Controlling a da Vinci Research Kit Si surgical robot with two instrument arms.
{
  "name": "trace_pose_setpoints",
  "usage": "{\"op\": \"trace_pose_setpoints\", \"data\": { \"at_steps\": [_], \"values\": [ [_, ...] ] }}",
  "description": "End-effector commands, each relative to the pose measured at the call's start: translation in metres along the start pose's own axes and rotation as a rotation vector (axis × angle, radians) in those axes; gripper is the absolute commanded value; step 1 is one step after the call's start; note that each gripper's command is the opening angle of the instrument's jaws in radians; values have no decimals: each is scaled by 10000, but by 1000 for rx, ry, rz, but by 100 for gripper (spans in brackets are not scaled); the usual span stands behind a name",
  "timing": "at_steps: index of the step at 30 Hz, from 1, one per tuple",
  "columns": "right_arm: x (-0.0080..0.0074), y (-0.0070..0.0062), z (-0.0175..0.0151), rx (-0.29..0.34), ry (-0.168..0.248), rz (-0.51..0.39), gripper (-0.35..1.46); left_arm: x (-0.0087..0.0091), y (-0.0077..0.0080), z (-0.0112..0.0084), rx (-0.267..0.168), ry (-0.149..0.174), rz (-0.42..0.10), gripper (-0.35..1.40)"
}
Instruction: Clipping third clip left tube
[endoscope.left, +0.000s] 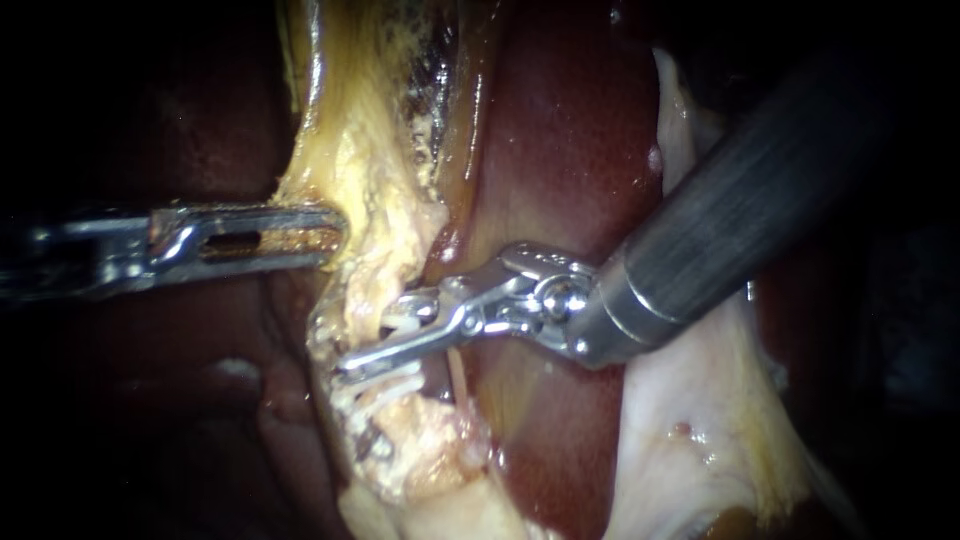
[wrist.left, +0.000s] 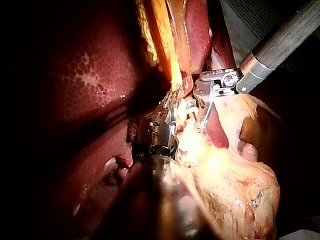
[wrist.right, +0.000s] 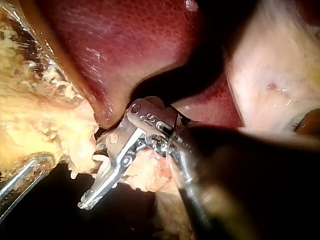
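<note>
The left instrument's hand (endoscope.left: 335, 235) pinched fat (endoscope.left: 370, 180) on the left tube (endoscope.left: 368, 290). The right instrument's hand (endoscope.left: 385, 335) straddled it, spread, just beside clips (endoscope.left: 385, 392). Closing crooked could overlap them.

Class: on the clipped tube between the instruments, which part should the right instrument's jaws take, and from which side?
Probably the tube, on the stretch just above the white clips, taken crosswise from the view's right. It runs roughly upright, and the left instrument, shut on the yellow tissue above, holds it; the right instrument, jaws open, straddles it there.
</note>
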Motion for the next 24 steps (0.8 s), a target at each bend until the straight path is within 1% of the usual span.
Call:
{"op": "trace_pose_setpoints", "data": {
  "at_steps": [1, 5, 7, 8, 10, 12, 18, 24],
  "values": [
    [1, -1, 0, -4, 1, 6, 47, 0, 0, -1, -1, 0, 0, -35],
    [1, -1, 1, -7, 4, 12, 44, 0, 0, 0, -1, 0, 0, -35],
    [1, -1, 1, -7, 3, 12, 38, 0, 0, 0, -1, 0, 0, -35],
    [1, -1, 0, -7, 3, 12, 29, 0, 0, 0, -1, 0, 0, -35],
    [0, -2, -3, -12, 6, 13, -9, 0, -1, -1, -1, 0, 0, -35],
    [-1, -2, -5, -23, 18, 14, -35, 0, -1, -1, -1, 0, 0, -35],
    [0, 3, -13, -44, 35, 15, -35, 0, -1, -1, -1, 0, 0, -35],
    [-1, 3, -14, -45, 37, 15, -35, 0, -1, -1, -1, 0, 0, -35]
  ]
}}
